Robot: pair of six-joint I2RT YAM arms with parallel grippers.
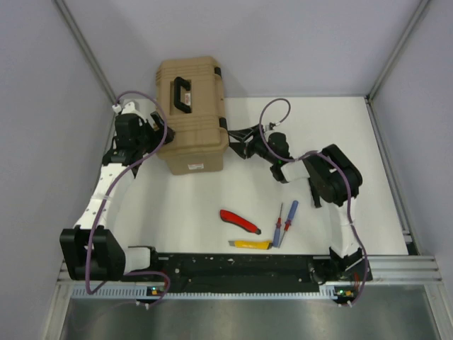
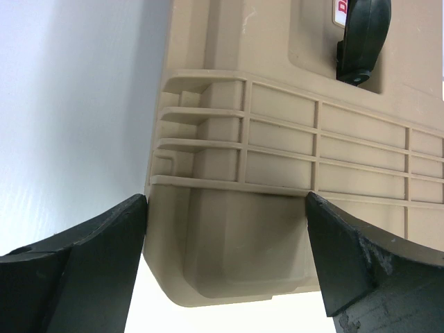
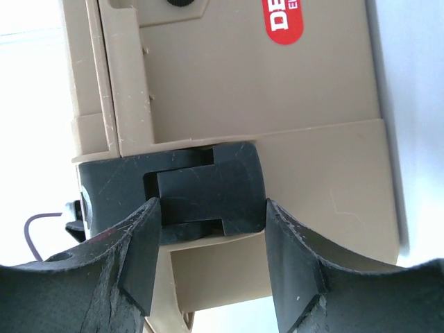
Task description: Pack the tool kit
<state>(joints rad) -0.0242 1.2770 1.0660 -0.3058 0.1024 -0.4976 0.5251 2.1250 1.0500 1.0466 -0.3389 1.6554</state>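
Aluminium rail edges white table holding toolbox between grey walls.

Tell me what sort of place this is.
Probably a robot lab test cell: white table walled by plain grey panels on aluminium framing, left arm and right arm bolted at its near edge, tan toolbox set out.

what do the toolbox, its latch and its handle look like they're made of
toolbox: looks like moulded plastic, tan and matte; the ribbed walls and rounded corners in the left wrist view point to that.
latch: black plastic by the look, dull, with fine scuffs on its face.
handle: black with a slight sheen, probably plastic too, though the look leaves a rubbery coating open.
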